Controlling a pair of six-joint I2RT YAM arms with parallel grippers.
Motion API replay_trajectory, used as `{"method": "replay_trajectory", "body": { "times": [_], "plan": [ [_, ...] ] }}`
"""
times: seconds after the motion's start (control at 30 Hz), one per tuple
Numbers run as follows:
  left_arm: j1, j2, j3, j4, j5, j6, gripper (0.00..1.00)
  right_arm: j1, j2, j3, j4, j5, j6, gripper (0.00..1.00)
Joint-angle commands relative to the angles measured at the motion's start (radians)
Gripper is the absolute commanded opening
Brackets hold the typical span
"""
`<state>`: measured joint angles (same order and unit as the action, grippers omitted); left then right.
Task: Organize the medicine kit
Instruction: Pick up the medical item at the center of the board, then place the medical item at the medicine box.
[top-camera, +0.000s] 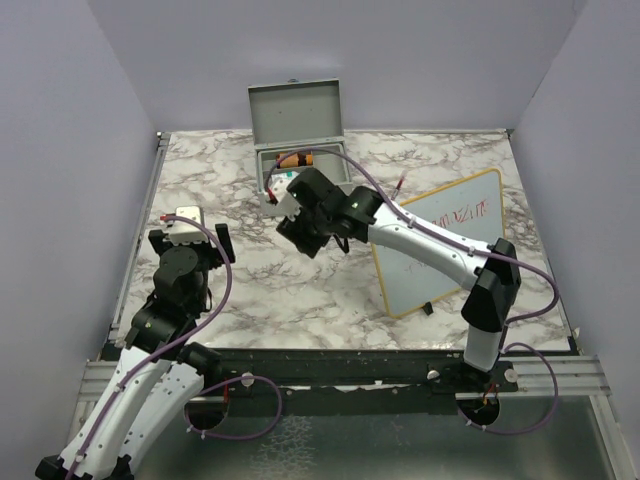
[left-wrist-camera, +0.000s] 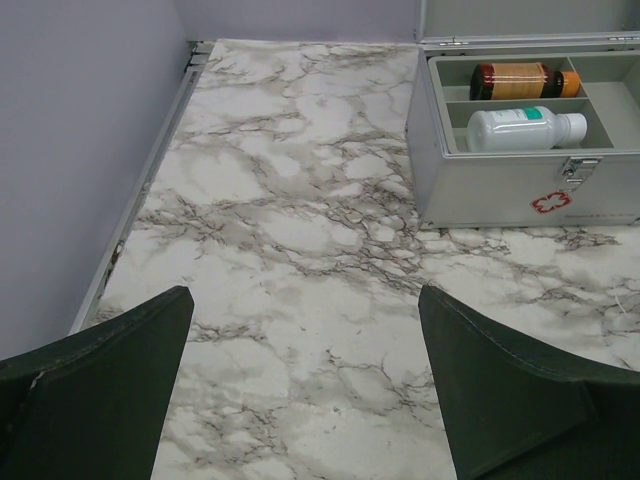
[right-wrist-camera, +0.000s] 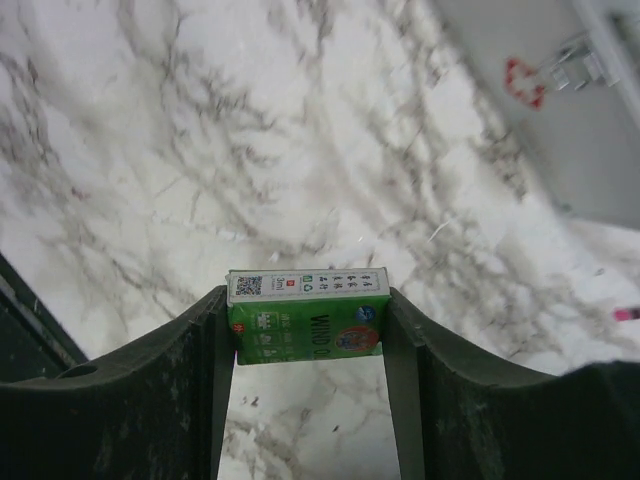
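The medicine kit (top-camera: 296, 112) stands open at the table's back, its lid upright. A brown bottle (left-wrist-camera: 520, 80) and a white bottle (left-wrist-camera: 520, 128) lie in its grey tray. My right gripper (top-camera: 300, 225) hovers just in front of the kit. In the right wrist view this gripper (right-wrist-camera: 307, 300) is shut on a small green box (right-wrist-camera: 308, 330), both fingers pressed to its ends, above the marble. The kit's front wall (right-wrist-camera: 590, 140) with its red emblem shows at upper right. My left gripper (left-wrist-camera: 305, 295) is open over bare marble at the left, left of the kit (left-wrist-camera: 520, 190).
A wood-framed whiteboard (top-camera: 445, 250) lies on the table's right half, under the right arm. A metal rail (top-camera: 140, 240) borders the left edge, and purple walls close in on three sides.
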<state>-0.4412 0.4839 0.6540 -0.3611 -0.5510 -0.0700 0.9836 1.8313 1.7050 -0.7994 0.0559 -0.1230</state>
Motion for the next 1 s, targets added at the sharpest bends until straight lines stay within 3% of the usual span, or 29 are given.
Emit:
{"method": "replay_trajectory", "body": {
  "times": [0.0,0.23,0.7,0.97],
  "plan": [
    [-0.005,-0.012,0.006,0.003,-0.039,0.005,0.95,-0.053,0.095,0.173,-0.072,0.061,-0.106,0.54],
    [-0.005,-0.019,0.003,0.002,-0.033,0.004,0.95,-0.159,0.219,0.406,-0.086,0.061,-0.151,0.54],
    [-0.005,-0.018,0.003,-0.002,-0.003,-0.002,0.95,-0.274,0.202,0.269,0.258,0.068,-0.49,0.55],
    [-0.005,-0.034,0.0,-0.001,-0.01,-0.002,0.95,-0.325,0.294,0.373,0.277,0.083,-0.627,0.55]
  ]
}}
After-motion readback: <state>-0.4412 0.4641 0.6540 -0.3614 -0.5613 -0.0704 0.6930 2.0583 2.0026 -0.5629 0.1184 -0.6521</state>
